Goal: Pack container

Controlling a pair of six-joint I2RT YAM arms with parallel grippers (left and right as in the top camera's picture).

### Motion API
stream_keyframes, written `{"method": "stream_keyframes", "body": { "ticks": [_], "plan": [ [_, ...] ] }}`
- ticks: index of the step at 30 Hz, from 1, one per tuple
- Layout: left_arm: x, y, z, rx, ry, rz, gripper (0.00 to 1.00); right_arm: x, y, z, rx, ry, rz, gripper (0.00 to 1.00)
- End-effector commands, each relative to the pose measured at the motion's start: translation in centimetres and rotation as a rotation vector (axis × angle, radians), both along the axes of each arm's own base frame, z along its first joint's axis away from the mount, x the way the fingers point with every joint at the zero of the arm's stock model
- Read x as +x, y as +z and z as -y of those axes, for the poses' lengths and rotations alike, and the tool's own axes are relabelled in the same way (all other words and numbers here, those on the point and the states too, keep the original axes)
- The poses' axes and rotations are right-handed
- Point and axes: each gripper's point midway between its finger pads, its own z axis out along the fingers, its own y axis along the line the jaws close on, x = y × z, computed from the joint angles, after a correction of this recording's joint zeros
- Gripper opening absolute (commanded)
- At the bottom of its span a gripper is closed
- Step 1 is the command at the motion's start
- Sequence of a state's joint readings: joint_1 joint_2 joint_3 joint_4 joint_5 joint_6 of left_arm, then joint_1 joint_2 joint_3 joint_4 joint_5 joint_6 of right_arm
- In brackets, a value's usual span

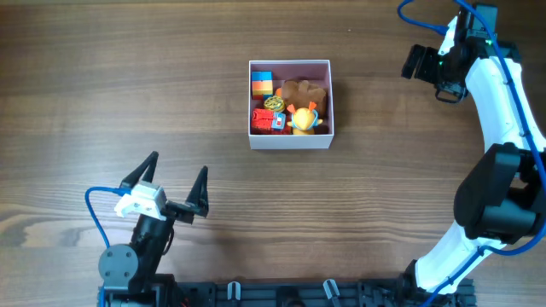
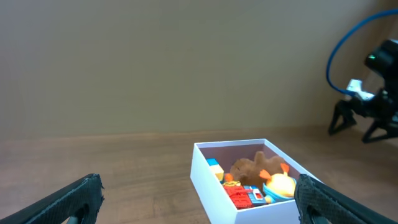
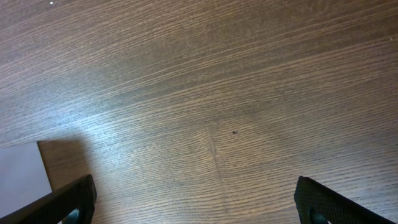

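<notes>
Container (image 1: 290, 141) sits mid-desk, nearer the far edge, toys (image 1: 300, 118) filling it. Left gripper (image 1: 178, 164), spread, hovers by the near-left corner; right gripper (image 3: 194, 182), spread, by the far-right corner. Packing looks finished, so I would steer both clear of its thin walls.

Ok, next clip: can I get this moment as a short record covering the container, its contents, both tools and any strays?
container: white box, pink inside, mid-table, no lid on it
contents: brown plush, yellow round toy, red toy, coloured block, all within the walls
left tool: open, empty, near the front edge, well apart from the container
right tool: open, empty, above bare table, off to the container's right
toys outside container: none in view
</notes>
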State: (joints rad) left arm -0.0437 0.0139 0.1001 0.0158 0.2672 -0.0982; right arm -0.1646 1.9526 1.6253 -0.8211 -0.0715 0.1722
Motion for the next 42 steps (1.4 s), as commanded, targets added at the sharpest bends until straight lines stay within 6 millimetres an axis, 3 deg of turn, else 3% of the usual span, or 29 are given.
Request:
{"method": "stream_keyframes", "body": {
  "ticks": [1, 6, 28, 30, 32, 34, 36, 37, 38, 40, 42],
  "plan": [
    [0.8, -2.6, -1.1, -0.046, 0.062, -0.056, 1.00, 0.1, -0.3, -0.3, 0.014, -0.005, -0.003, 1.00],
    [1.2, -6.3, -2.0, -0.039, 0.117, -0.176, 1.00, 0.1, -0.3, -0.3, 0.014, -0.005, -0.003, 1.00],
    [1.3, -6.3, -2.5, -0.039, 0.147, -0.175, 1.00, 0.1, 0.0, -0.4, 0.013, -0.003, 0.004, 1.00],
    [1.3, -6.3, -2.5, -0.039, 0.147, -0.175, 1.00, 0.1, 1.6, -0.6, 0.008, 0.000, 0.037, 1.00],
    [1.3, -6.3, -2.5, -0.039, 0.147, -0.175, 1.00, 0.0, 4.7, -1.5, -0.002, 0.020, 0.106, 1.00],
    [1.3, -6.3, -2.5, -0.039, 0.147, -0.175, 1.00, -0.8, 10.6, -4.6, -0.014, 0.086, 0.238, 1.00],
    [1.3, -6.3, -2.5, -0.039, 0.147, -0.175, 1.00, -2.1, 15.2, -7.4, -0.016, 0.145, 0.345, 1.00],
    [1.3, -6.3, -2.5, -0.039, 0.147, -0.175, 1.00, -3.5, 18.5, -9.5, -0.012, 0.193, 0.425, 1.00],
    [1.3, -6.3, -2.5, -0.039, 0.147, -0.175, 1.00, -4.5, 20.3, -10.5, -0.010, 0.218, 0.469, 1.00],
    [1.3, -6.3, -2.5, -0.039, 0.147, -0.175, 1.00, -6.9, 24.0, -11.5, -0.014, 0.243, 0.561, 1.00],
    [1.3, -6.3, -2.5, -0.039, 0.147, -0.175, 1.00, -9.6, 26.2, -11.2, -0.016, 0.241, 0.629, 1.00]
  ]
}}
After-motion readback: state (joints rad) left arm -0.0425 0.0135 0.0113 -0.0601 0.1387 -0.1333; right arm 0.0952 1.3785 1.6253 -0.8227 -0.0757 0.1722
